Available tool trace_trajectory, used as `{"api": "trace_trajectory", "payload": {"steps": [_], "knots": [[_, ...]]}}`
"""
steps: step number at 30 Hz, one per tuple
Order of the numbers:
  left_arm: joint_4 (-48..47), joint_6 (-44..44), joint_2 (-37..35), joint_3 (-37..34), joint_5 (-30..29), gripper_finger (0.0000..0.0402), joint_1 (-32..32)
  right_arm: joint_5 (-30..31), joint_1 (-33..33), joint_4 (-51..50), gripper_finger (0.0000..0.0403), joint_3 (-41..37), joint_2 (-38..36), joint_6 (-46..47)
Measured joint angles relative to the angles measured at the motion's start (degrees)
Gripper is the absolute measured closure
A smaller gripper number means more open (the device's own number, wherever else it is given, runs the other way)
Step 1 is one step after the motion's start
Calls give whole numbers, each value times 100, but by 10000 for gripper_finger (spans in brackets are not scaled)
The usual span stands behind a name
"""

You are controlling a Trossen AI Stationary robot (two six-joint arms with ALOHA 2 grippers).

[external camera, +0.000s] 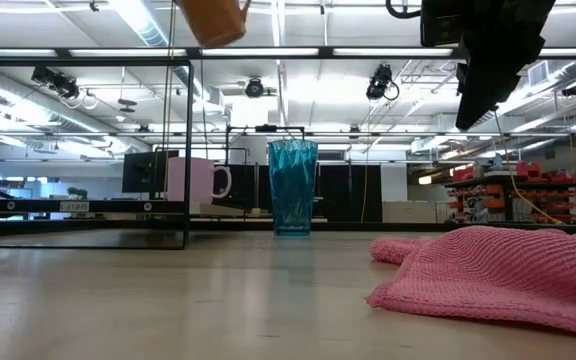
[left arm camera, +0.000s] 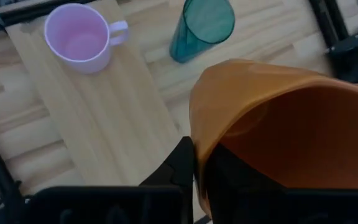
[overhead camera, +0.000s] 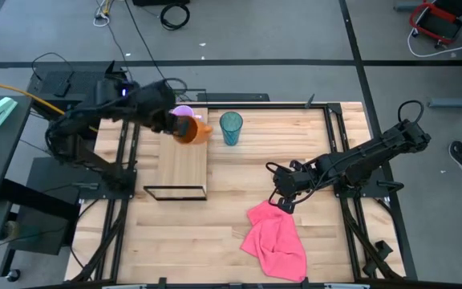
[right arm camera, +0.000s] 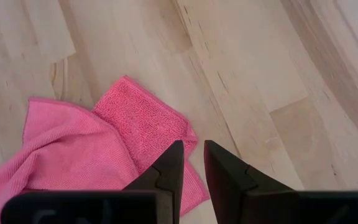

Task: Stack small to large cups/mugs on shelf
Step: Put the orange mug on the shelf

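My left gripper [overhead camera: 175, 123] is shut on the orange mug [overhead camera: 192, 129], high over the far end of the shelf [overhead camera: 183, 164], a light wood plank with a black wire frame. The pale purple mug [overhead camera: 183, 111] stands upright on the plank's far end, also seen in the left wrist view [left arm camera: 79, 37]. The teal tumbler [overhead camera: 231, 128] stands upright on the table, right of the shelf. My right gripper [overhead camera: 283, 198] hovers empty above the pink cloth's far corner, fingers only a narrow gap apart [right arm camera: 192, 165]. My left gripper pinches the orange mug's wall at the rim [left arm camera: 199, 146], one finger [left arm camera: 229, 171] inside the mug and one [left arm camera: 180, 163] outside. The mug is lifted clear, tilted, with its mouth toward the wrist camera; it shows at the top of the low view [external camera: 213, 20].
The pink cloth [overhead camera: 277, 238] lies crumpled on the table's near right part. The shelf's wire frame [external camera: 83, 150] rises at the plank's near end. Bare slatted tabletop lies between the shelf and the cloth.
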Motion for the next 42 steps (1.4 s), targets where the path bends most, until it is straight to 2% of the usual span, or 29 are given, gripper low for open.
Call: {"api": "trace_trajectory", "payload": {"steps": [4, 12, 19, 23, 31, 34, 38, 42], "knots": [[22, 400, 2, -451, 449, 377, 612, 0, 0, 0, 332, 0, 0, 1], [29, 1496, -43, -2062, 1355, 377, 1478, 0, 0, 61, 332, 0, 0, 2], [136, 2296, -30, -3109, 1350, 377, 2207, 29, 0, 351, 332, 0, 0, 10], [817, 2596, -28, -3631, 1374, 377, 2515, 215, -5, 553, 332, 0, 0, 233], [1620, 2822, -28, -3990, 1425, 377, 2953, 348, -7, 453, 332, 0, 0, 860], [1830, 2926, -28, -4102, 1453, 377, 2983, 454, -7, 452, 332, 0, 0, 970], [1944, 3273, -28, -4311, 1859, 377, 2963, 470, -7, 452, 332, 0, 0, 1010], [2022, 3348, -26, -4427, 1893, 377, 2958, 470, -7, 463, 332, 0, 2, 1012]]}}
